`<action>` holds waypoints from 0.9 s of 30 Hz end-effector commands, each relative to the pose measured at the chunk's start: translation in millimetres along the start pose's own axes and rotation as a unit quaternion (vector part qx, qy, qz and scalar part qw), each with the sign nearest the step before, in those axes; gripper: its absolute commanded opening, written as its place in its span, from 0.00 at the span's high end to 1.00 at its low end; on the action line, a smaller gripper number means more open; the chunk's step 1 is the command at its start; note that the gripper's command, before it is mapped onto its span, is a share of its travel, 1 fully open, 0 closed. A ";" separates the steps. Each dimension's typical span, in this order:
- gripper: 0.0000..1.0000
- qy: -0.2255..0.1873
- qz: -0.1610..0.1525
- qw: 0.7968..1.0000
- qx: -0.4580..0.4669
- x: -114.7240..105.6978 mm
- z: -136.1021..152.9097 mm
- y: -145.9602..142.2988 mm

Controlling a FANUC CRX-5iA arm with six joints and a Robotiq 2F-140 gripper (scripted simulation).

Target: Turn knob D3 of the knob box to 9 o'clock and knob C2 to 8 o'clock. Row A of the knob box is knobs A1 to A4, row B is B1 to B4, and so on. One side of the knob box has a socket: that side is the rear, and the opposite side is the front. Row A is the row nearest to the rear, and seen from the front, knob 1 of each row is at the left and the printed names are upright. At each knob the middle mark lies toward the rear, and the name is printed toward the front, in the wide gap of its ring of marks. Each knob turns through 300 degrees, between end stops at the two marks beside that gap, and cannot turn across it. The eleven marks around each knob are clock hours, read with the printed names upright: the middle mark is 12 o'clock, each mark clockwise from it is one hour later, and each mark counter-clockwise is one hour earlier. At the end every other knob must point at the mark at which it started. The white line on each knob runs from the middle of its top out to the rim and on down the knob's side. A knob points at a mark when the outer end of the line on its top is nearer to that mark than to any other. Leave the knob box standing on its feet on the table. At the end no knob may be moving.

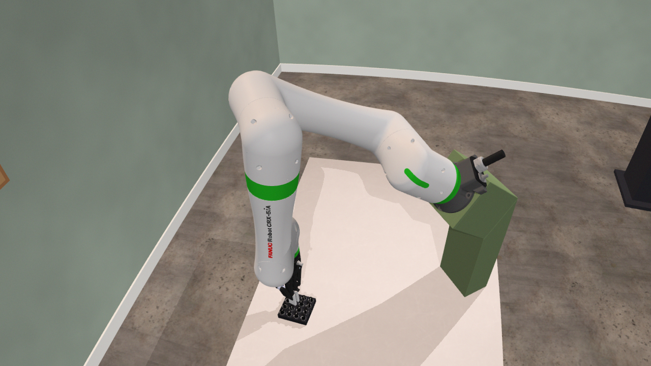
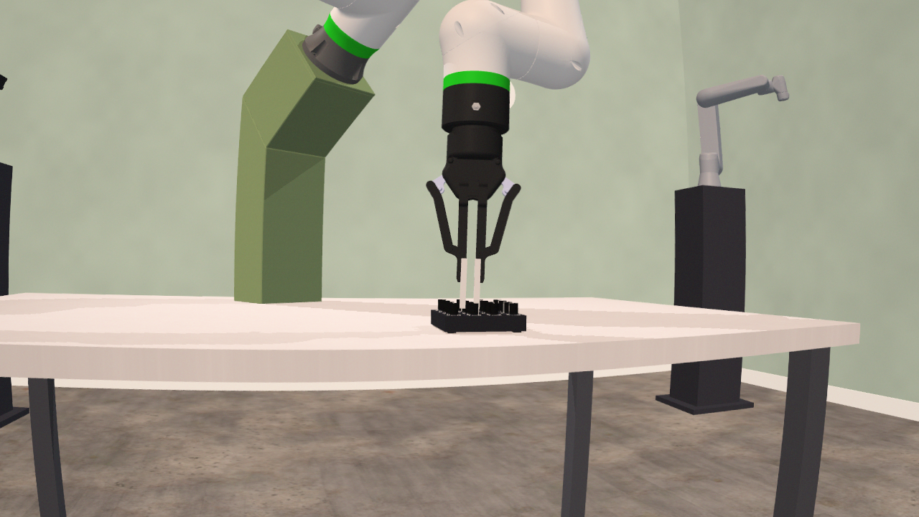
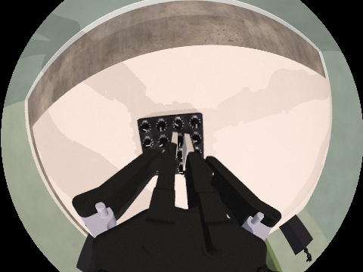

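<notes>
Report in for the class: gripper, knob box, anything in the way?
Gripper down among the knobs, fingers close together; grip unconfirmed. Knob box upright on table. Gripper blocks wrist view of some knobs.

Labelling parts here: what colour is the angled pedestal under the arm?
Green; exterior view shows it best.
</notes>
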State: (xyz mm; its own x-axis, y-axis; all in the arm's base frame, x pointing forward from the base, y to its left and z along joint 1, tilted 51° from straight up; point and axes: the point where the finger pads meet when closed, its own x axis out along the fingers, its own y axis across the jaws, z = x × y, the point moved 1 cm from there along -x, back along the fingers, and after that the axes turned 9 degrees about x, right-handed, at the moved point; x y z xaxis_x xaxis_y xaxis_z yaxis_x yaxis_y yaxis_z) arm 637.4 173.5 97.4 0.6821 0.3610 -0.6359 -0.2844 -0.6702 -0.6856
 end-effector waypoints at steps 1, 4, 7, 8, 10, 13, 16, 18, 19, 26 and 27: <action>0.95 -0.006 -0.009 0.999 -0.031 0.0 -0.3 0.4; 0.95 -0.006 -0.009 0.998 -0.055 0.0 -0.3 0.4; 0.95 -0.006 -0.009 0.997 -0.075 0.0 -0.3 0.4; 0.95 -0.006 -0.009 0.997 -0.081 0.0 -0.3 0.4; 0.95 -0.006 -0.009 0.996 -0.093 0.0 -0.3 0.4; 0.95 -0.006 -0.009 0.995 -0.097 0.0 -0.3 0.4; 0.95 -0.006 -0.010 0.994 -0.110 0.0 -0.3 0.4; 0.95 -0.006 -0.010 0.993 -0.117 0.0 -0.3 0.4; 0.95 -0.006 -0.010 0.993 -0.120 0.0 -0.3 0.4; 0.95 -0.006 -0.010 0.991 -0.132 0.0 -0.3 0.4; 0.95 -0.006 -0.010 0.991 -0.133 0.0 -0.3 0.4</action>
State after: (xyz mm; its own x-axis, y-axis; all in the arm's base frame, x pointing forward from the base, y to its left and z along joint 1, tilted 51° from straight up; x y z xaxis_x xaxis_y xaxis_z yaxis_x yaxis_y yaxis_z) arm 637.4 173.2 97.2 0.6782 0.3782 -0.6301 -0.0880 -0.8094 -0.5806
